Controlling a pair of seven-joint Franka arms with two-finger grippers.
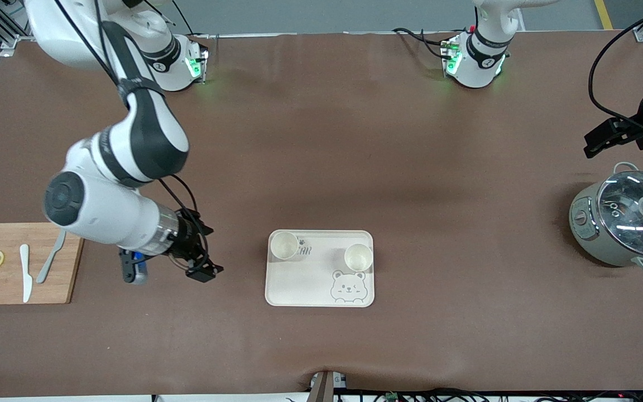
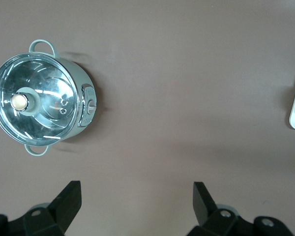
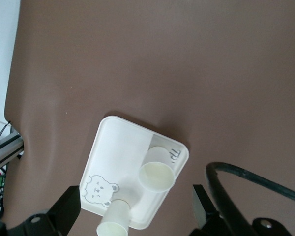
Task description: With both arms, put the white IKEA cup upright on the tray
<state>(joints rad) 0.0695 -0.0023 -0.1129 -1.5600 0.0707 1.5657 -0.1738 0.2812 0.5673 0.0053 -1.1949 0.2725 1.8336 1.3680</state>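
Cream-white and rimmed, the tray point(image 1: 320, 282) lies on the brown table toward the front camera, about midway between the two arms' ends. Two white cups already stand upright on it: one cup point(image 1: 284, 245) at the corner toward the right arm's end, the other cup point(image 1: 358, 257) along the edge toward the left arm's end, just above the bear drawing.

My right gripper point(image 1: 201, 262) hangs over bare table between the tray and the wooden cutting board point(image 1: 3, 276), fingers spread wide and holding nothing. My left gripper point(image 2: 137, 199) hovers above table beside the lidded grey pot point(image 1: 625, 220), also wide open and empty.

I judge the placing done, so the step in hand is clearing away. To do it well, I would lift each arm straight up first, keeping the right well apart from the cups and the left apart from the pot's lid.
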